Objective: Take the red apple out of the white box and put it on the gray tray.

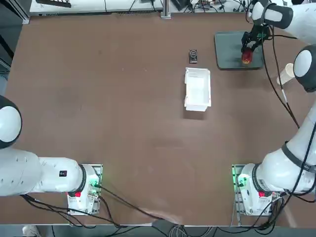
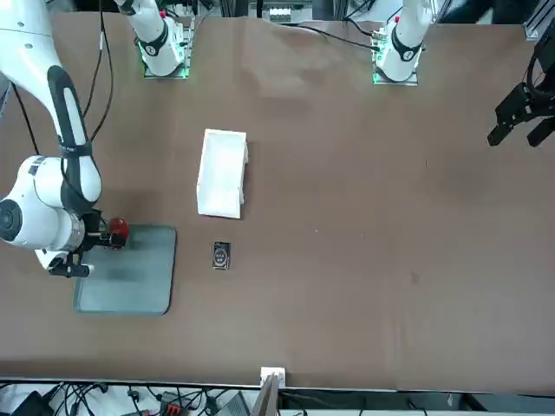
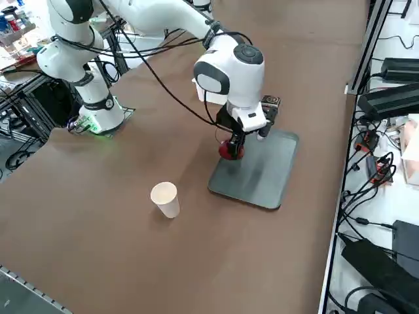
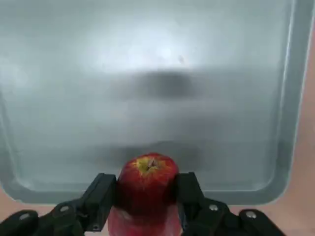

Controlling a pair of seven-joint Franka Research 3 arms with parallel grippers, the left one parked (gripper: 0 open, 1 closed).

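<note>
While my right gripper (image 4: pixel 146 194) clamps the apple (image 4: pixel 146 183) between both fingers over the near edge of the tray (image 4: pixel 162 73), apparently just above its floor, the box (image 1: pixel 197 90) sits well apart, and no writing is legible anywhere.

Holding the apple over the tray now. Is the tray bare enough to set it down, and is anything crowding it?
The gray tray is bare all over; the right gripper holds the red apple above its near rim. Off the tray: a small black device lies beside it, just past the end of the white box, and a paper cup stands on the table at its other side.
</note>
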